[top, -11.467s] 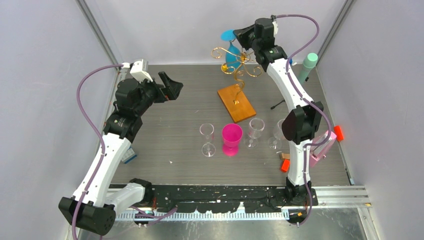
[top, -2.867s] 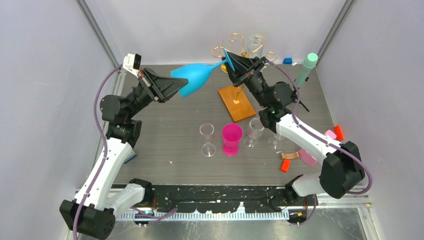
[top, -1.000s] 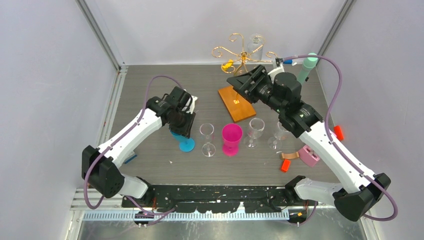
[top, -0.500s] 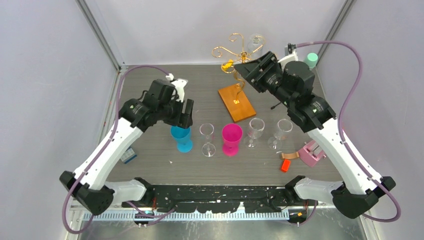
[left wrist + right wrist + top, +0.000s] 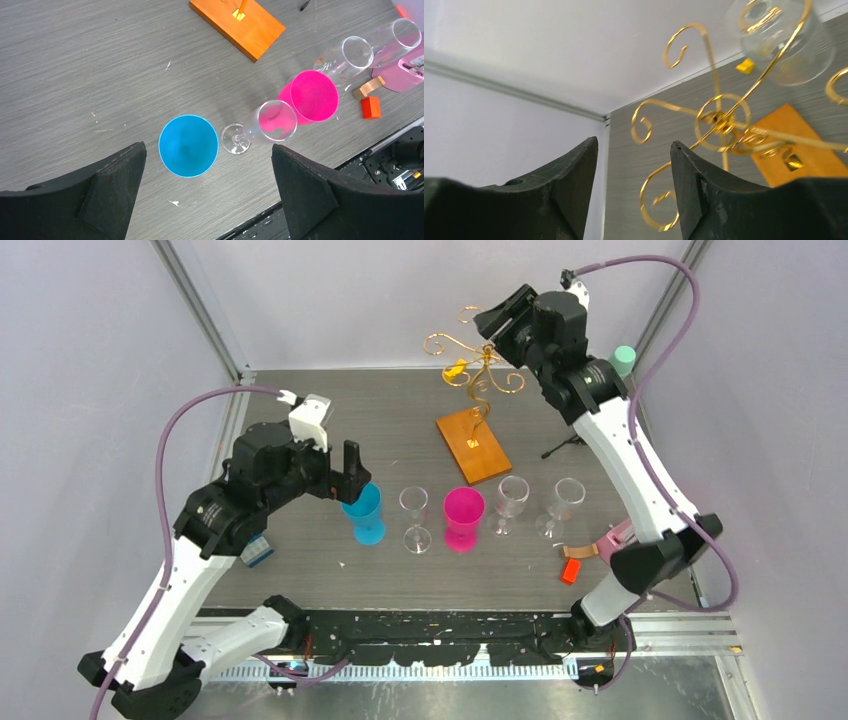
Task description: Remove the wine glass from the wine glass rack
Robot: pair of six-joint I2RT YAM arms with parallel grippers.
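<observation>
The gold wire wine glass rack (image 5: 478,365) stands on its orange wooden base (image 5: 472,445) at the back centre. A clear wine glass (image 5: 781,45) hangs upside down in the rack's scroll arms (image 5: 719,120); the top view hides it behind my right arm. My right gripper (image 5: 498,320) (image 5: 634,142) is open, high beside the rack's top, with nothing between its fingers. A blue wine glass (image 5: 365,512) (image 5: 188,146) stands upright on the table. My left gripper (image 5: 343,472) (image 5: 208,146) hovers wide open above it, not touching.
A clear glass (image 5: 413,515), a pink glass (image 5: 463,515) and two more clear glasses (image 5: 512,498) (image 5: 565,500) stand in a row beside the blue one. A mint-green cylinder (image 5: 623,360) on a black tripod is at the back right. Pink and red blocks (image 5: 572,570) lie front right.
My left gripper opened, let go of the blue glass and lifted back from it. My right arm rose and swung up to the rack's top.
</observation>
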